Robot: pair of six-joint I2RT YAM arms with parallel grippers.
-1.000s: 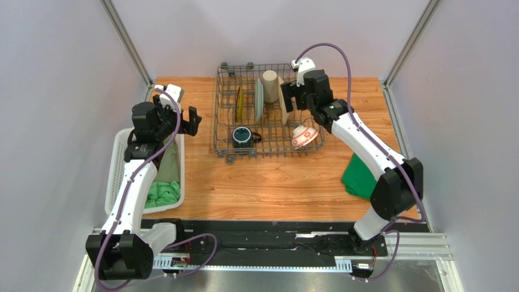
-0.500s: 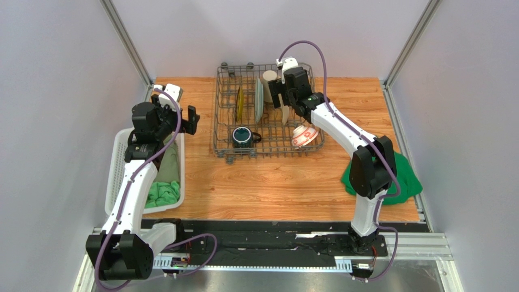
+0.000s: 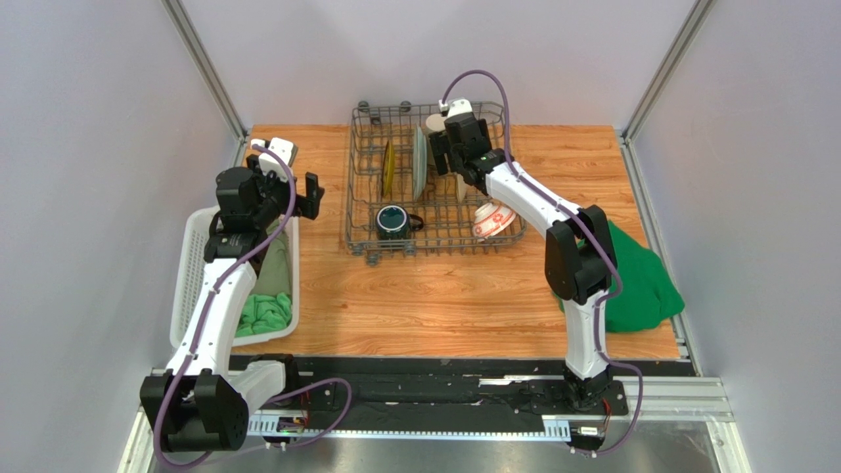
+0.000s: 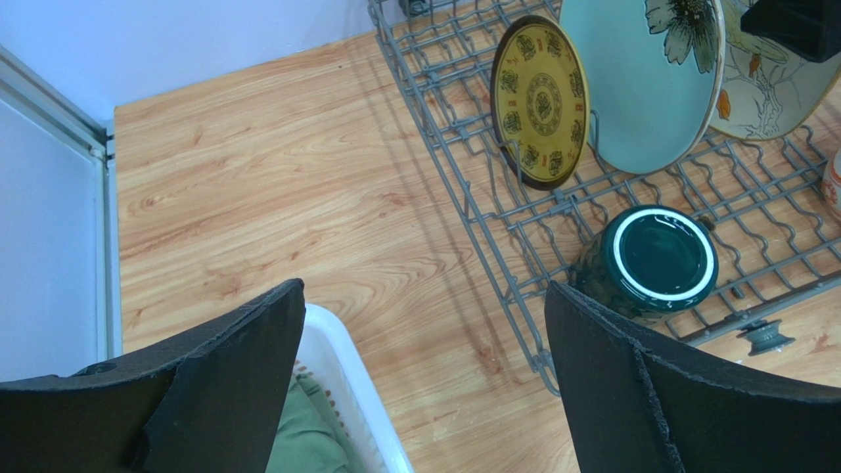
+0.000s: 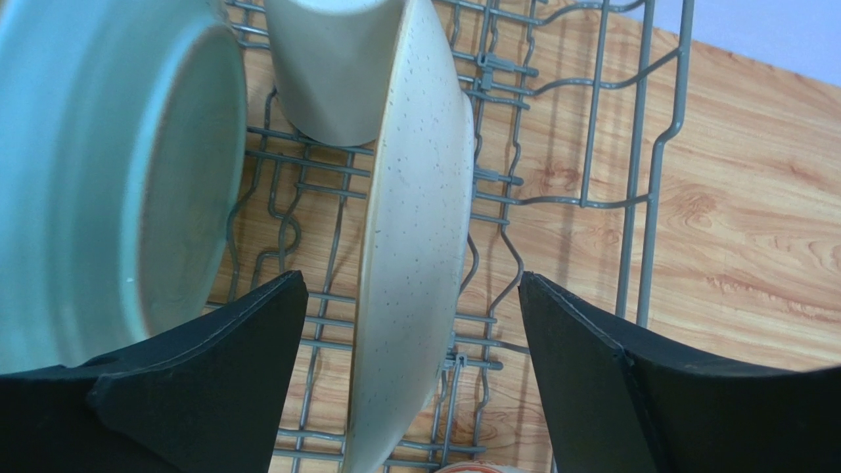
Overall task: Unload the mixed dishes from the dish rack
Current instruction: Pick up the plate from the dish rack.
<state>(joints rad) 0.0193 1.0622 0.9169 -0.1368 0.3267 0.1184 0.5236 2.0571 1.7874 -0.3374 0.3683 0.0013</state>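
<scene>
The dark grey dish rack (image 3: 367,202) stands at the back of the table. In it stand a yellow patterned plate (image 3: 388,168), a pale green plate (image 3: 420,163) and a cream plate (image 5: 415,246), all on edge. A beige tumbler (image 3: 435,123), a dark teal mug (image 3: 393,220) and a red-and-white bowl (image 3: 492,219) are also in the rack. My right gripper (image 5: 412,286) is open over the rack. Its fingers straddle the cream plate's rim with a gap on each side. My left gripper (image 3: 314,195) hangs open and empty left of the rack.
A white slatted basket (image 3: 190,286) holding green cloth (image 3: 267,313) sits at the table's left edge, below my left gripper (image 4: 422,296). Another green cloth (image 3: 637,281) lies at the right edge. Metal frame posts and grey walls close in the back and sides.
My right arm has swung left and farther over the rack, bringing its open fingers down around the cream plate. This uncovered more of the green cloth at right. The left arm has not moved.
</scene>
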